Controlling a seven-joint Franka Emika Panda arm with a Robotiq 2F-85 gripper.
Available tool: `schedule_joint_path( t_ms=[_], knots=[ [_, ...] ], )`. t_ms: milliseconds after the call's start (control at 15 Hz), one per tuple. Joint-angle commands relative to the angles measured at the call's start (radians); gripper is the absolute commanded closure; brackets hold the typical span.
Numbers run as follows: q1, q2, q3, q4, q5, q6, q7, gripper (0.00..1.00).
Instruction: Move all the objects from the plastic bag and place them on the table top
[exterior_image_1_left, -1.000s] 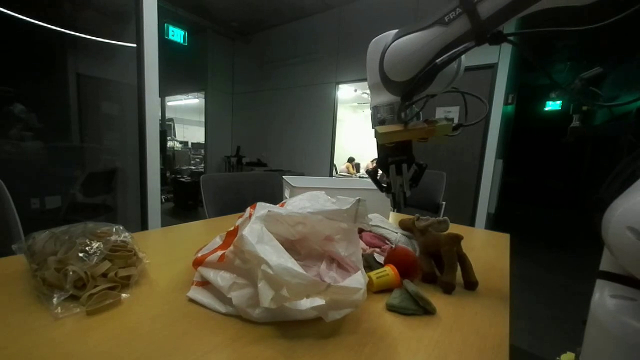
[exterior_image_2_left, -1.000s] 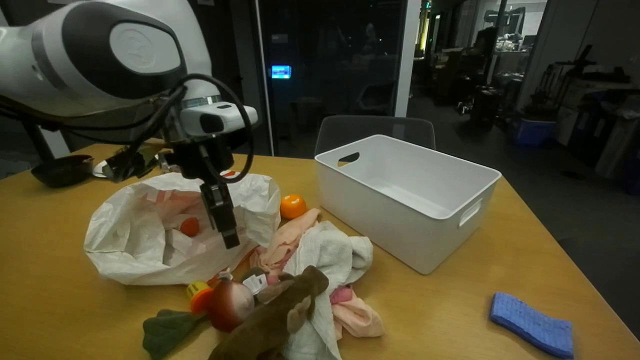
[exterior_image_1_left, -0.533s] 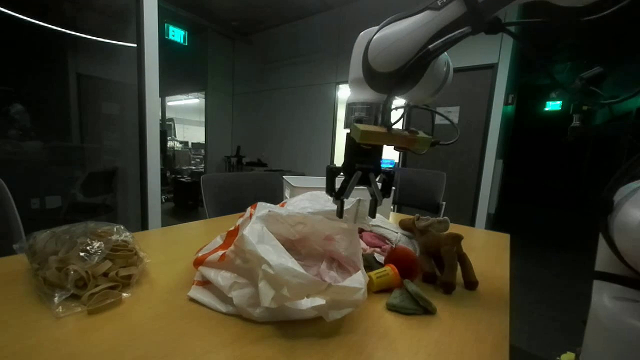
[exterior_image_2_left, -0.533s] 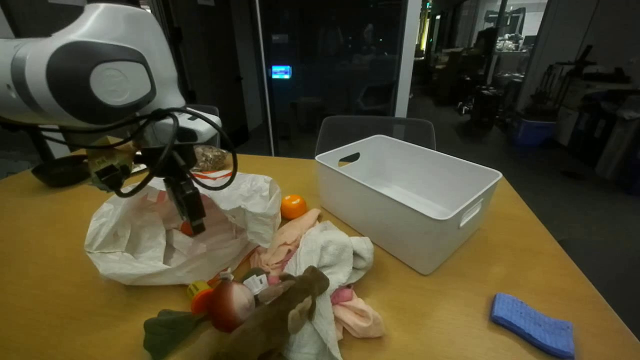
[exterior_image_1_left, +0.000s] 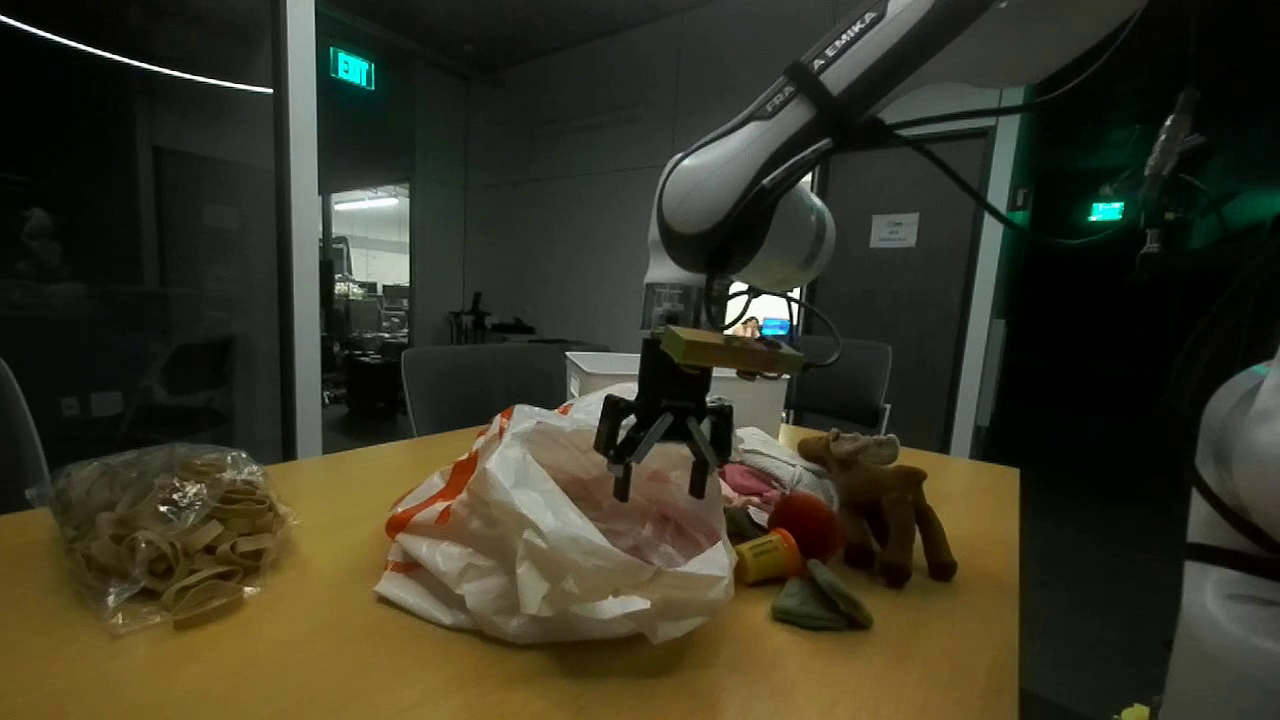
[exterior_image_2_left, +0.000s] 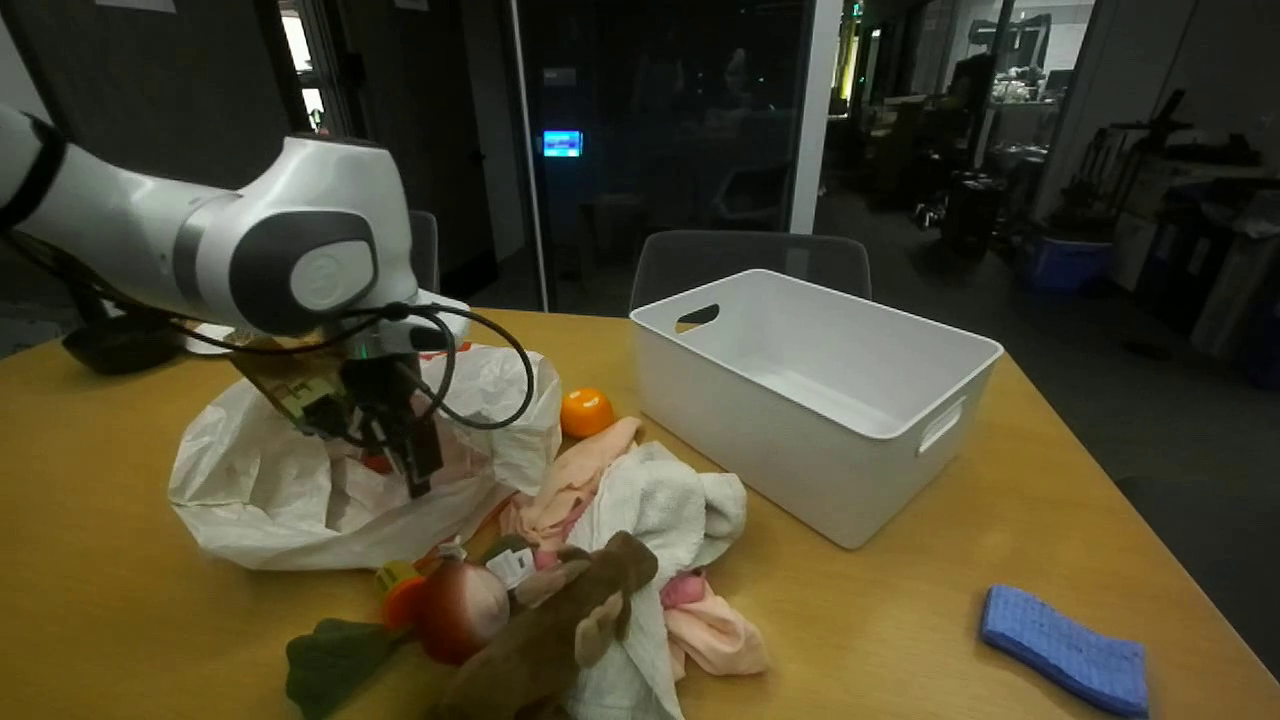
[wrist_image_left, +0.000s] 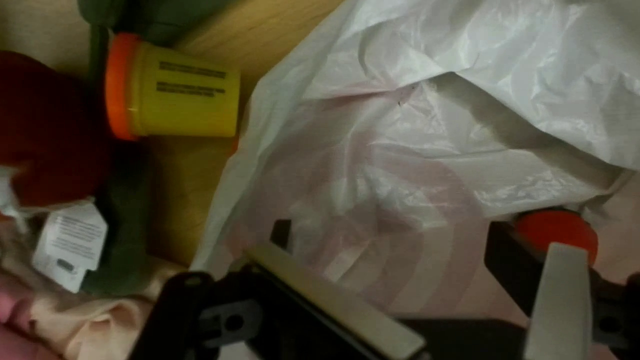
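Observation:
The white plastic bag (exterior_image_1_left: 530, 540) with orange-red marks lies on the table top (exterior_image_1_left: 330, 660), its mouth facing the pile of objects. My gripper (exterior_image_1_left: 660, 488) is open over the mouth, nothing between its fingers; how deep the tips reach is unclear. Inside the bag, a round red object (wrist_image_left: 560, 232) shows beside one finger in the wrist view. Outside it lie a yellow tub (wrist_image_left: 185, 95) with orange lid, a red onion-like item (exterior_image_2_left: 462, 610), a green leaf-shaped piece (exterior_image_2_left: 335, 660), a brown plush animal (exterior_image_1_left: 885, 500), a white cloth (exterior_image_2_left: 660, 510), a peach cloth (exterior_image_2_left: 715, 640) and an orange fruit (exterior_image_2_left: 586, 413).
A large white bin (exterior_image_2_left: 800, 400) stands beside the cloths. Farther along the table is a blue folded cloth or sponge (exterior_image_2_left: 1065, 645). A clear bag of tan bands (exterior_image_1_left: 175, 540) sits past the plastic bag, and a black pan (exterior_image_2_left: 125, 345) stands near the far edge.
My gripper has travelled from above the pile of objects to over the bag's mouth and come down. Its jaws have spread apart on the way. The objects on the table have stayed put.

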Motion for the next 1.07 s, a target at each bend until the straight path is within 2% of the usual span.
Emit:
schedule_joint_path(
  t_ms=[0,267,600,800,867,933,1000],
  knots=[
    [0.047,0.133,0.002,0.075,0.089,0.056,-0.147,0.00],
    [0.086,0.219,0.032,0.121,0.135,0.117,-0.249,0.00],
    [0.097,0.305,0.039,0.154,-0.017,0.218,-0.256,0.00],
    [0.099,0.332,0.041,0.163,-0.052,0.257,-0.275,0.00],
    [0.100,0.338,0.042,0.166,-0.058,0.257,-0.284,0.06],
    [0.101,0.341,0.043,0.168,-0.067,0.263,-0.291,0.26],
    [0.102,0.338,0.047,0.168,-0.066,0.260,-0.308,0.34]
  ],
)
